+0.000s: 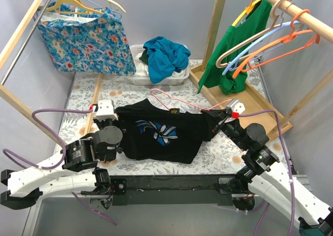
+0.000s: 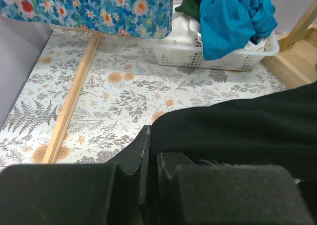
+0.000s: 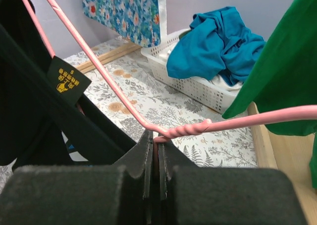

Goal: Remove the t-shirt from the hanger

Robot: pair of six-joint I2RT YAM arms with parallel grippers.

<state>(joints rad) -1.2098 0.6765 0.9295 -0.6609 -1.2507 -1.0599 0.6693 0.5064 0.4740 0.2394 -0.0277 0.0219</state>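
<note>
Layout of the undressing step, read left to right. At far left, the left claw has its fingers pressed together; the black edge of the t-shirt runs into the seam between them from their right side, so it appears clamped on the garment's sleeve edge. Ahead of this claw lies bare floral desk, and farther ahead to its right the white basket of blue cloth.

The t-shirt hangs in the air, held up between the two claws, print uppermost, collar turned away from the arm bases. At that collar the hanger, a thin pink wire, emerges beside the size label, its arms passing into the shirt. At right, the right claw is shut on the hanger's twisted neck, with wire leaving to either side of the tips.

Handling, as a judgement: the shirt is light, limp knit that stretches and bunches rather than sliding as one piece. A hold at the sleeve or shoulder, close to the wire's end, should free it best. The hanger is stiff, springy and slick, and its twisted neck offers the surest purchase. A hasty pull may snag the collar on a wire shoulder.
</note>
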